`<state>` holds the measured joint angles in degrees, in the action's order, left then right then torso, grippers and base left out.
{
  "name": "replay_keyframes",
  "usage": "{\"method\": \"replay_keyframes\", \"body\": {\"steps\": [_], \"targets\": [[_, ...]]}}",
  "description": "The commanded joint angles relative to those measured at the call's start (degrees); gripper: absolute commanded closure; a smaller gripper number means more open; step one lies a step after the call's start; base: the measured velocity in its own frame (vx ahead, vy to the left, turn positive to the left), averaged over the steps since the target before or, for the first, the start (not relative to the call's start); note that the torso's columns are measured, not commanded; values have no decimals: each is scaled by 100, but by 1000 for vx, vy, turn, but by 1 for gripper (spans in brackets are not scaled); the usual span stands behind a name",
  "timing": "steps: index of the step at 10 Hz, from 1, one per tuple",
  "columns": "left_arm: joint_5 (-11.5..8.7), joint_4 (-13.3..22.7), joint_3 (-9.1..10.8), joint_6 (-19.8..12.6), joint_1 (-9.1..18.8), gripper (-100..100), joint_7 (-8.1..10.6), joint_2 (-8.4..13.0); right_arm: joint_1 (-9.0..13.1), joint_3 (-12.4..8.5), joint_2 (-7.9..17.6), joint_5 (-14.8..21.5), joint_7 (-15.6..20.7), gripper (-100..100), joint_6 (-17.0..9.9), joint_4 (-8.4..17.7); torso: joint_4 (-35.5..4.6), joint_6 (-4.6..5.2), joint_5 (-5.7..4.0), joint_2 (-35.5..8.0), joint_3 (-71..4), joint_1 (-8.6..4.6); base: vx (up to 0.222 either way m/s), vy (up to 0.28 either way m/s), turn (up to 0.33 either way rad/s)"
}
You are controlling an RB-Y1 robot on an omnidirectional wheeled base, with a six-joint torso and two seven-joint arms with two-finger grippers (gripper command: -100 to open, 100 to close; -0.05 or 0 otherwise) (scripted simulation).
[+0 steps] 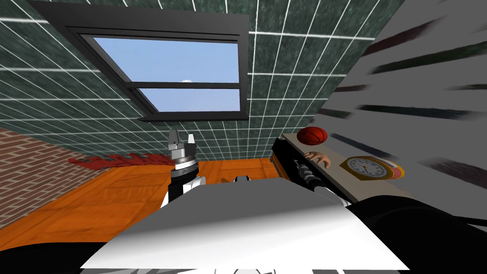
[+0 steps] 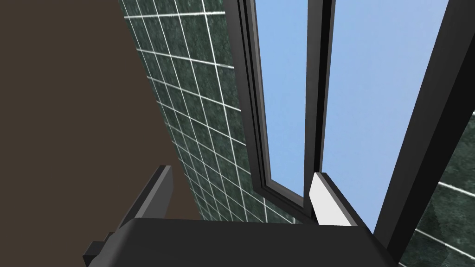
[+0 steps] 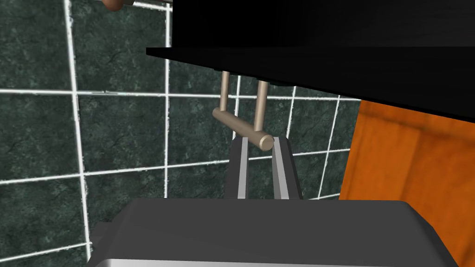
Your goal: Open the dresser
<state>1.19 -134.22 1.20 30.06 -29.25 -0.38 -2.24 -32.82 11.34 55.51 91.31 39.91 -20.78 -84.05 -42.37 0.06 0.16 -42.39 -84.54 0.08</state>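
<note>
The dresser (image 1: 284, 161) is a black cabinet at my right with a pale top. From its black front (image 3: 324, 60) a tan bar handle (image 3: 241, 125) stands out on two posts. My right gripper (image 3: 259, 141) reaches along the dresser front (image 1: 297, 165), its two fingers (image 3: 242, 167) close together and pressed on the near end of the handle bar. My left gripper (image 1: 182, 140) is raised in front of my chest, away from the dresser, and stands open (image 2: 243, 194) with nothing between its fingers.
On the dresser top lie an orange ball (image 1: 312, 135), a small hand-shaped figure (image 1: 317, 158) and a round clock (image 1: 368, 169). A dark green tiled wall (image 1: 285, 95) with a black-framed window (image 1: 176, 76) stands ahead. The floor (image 1: 95, 200) is orange wood.
</note>
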Motion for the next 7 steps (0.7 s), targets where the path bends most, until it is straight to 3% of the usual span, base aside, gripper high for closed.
{"method": "replay_keyframes", "body": {"steps": [1, 3, 4, 7], "targets": [[0, 0, -1, 0, 0, 0, 0, 0, -12, -25, 6, 6, 19, 100, -29, -42, 4, -2, -1, 0, 0, 22, -6, 183, -9], [0, 0, -1, 0, 0, 0, 0, -1, -26, -43, 10, 13, 33, 100, -48, -78, 2, 1, 6, 0, -1, 25, 18, 207, -20], [0, 0, -1, 0, 0, 0, 0, -1, -68, -129, 155, -84, -1, -100, 78, -146, 0, 0, 8, -4, 0, 24, 5, 121, -60], [0, 0, 1, 0, 0, 0, 0, 1, -132, -316, 483, -229, -124, -100, 288, -278, -1, 2, -3, 1, -1, -35, -3, 22, -59]]}}
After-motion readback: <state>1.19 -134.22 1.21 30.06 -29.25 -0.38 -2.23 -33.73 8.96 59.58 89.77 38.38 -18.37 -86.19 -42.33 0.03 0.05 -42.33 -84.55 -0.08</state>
